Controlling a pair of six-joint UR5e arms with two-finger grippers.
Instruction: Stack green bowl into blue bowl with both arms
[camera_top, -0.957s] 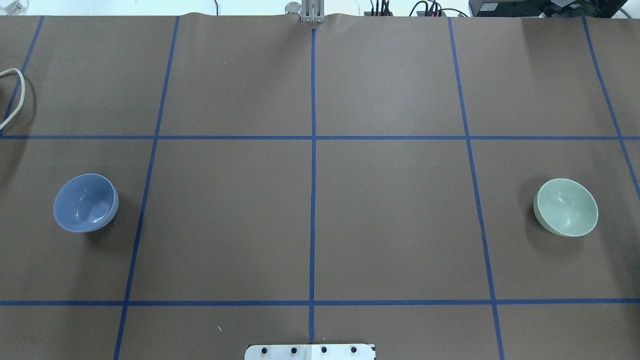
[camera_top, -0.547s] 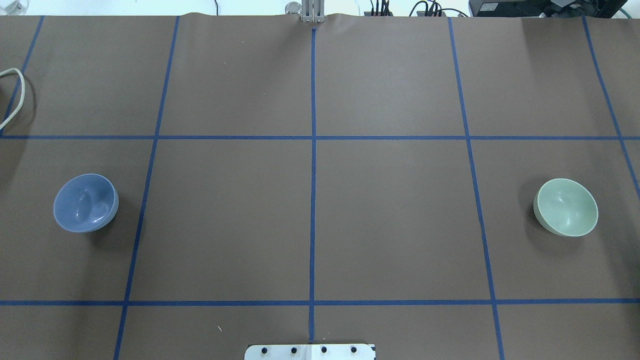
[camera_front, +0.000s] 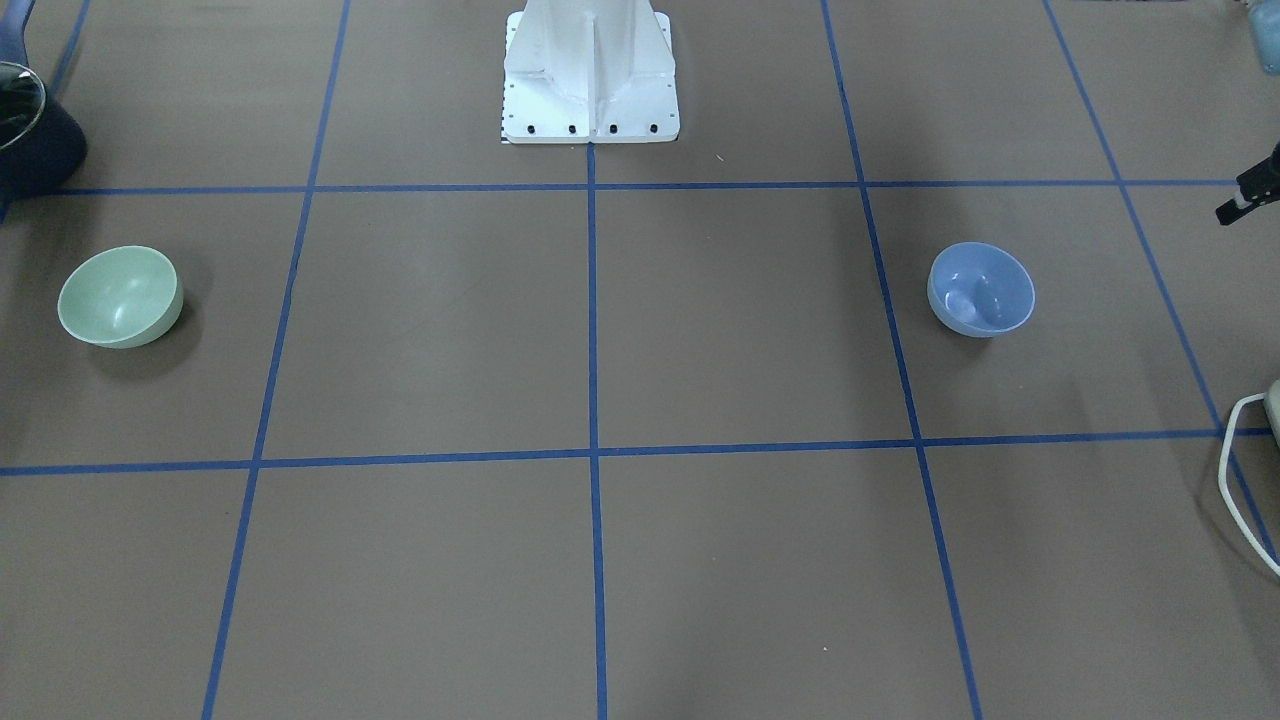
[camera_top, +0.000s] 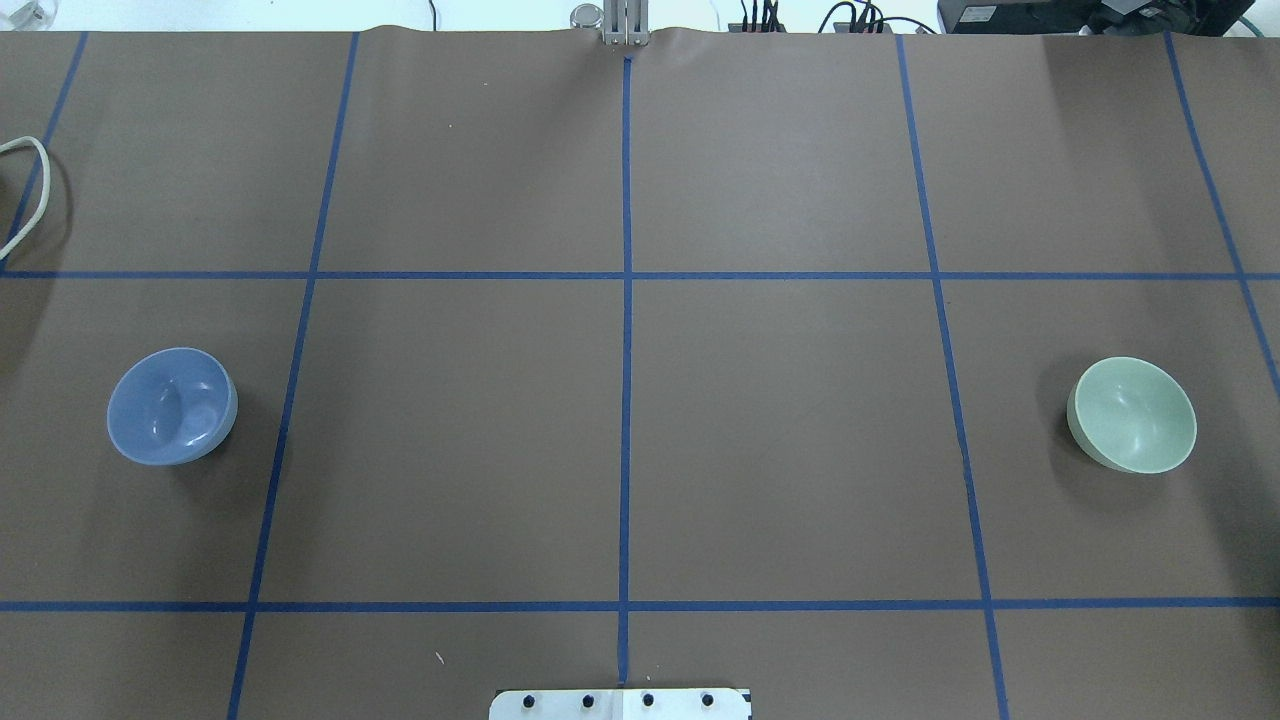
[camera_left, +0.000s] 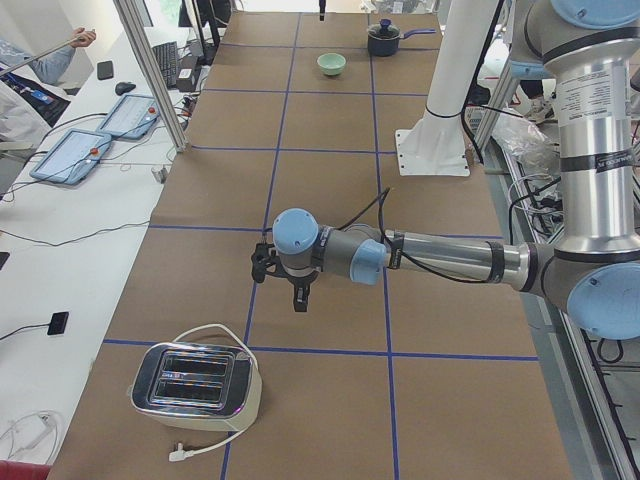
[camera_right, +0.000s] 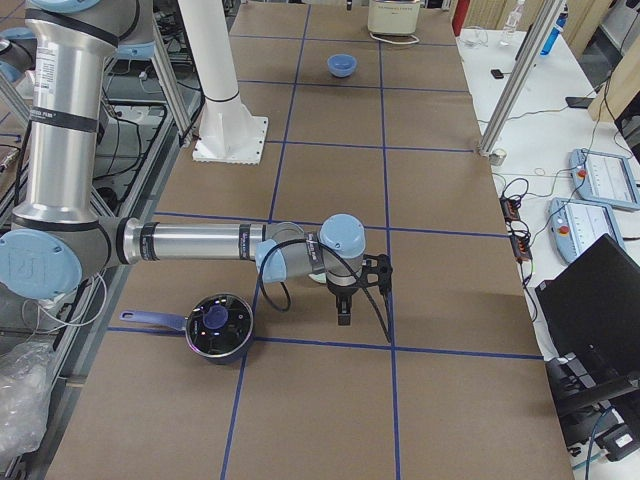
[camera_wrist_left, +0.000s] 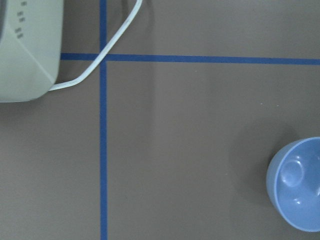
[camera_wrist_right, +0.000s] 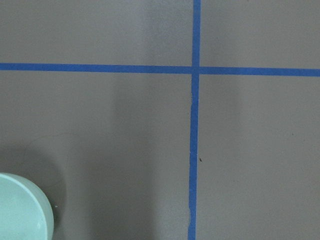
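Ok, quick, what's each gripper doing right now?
Left gripper: cannot tell open or shut; not on the periwinkle-blue round bowl.
Right gripper: cannot tell; not on the pale mint-green round bowl.

Grey arms (camera_left: 450, 256) bear light-blue caps (camera_left: 295, 232) and black cables (camera_left: 362, 206).

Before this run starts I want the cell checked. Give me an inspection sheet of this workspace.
Surface: brown table with a blue tape grid.
Job's things: green bowl upright and empty on the robot's right; blue bowl upright and empty on its left; far apart, not stacked.
Clutter: toaster at the left end; lidded dark pot at the right end.
Grippers: left tool above the table near the toaster; right tool near the pot; neither touches a bowl; open or shut cannot be told.
Cables: white toaster cord on the table; black cable looping off the left wrist.
Surroundings: white pedestal; tablets on a side desk; a person there.
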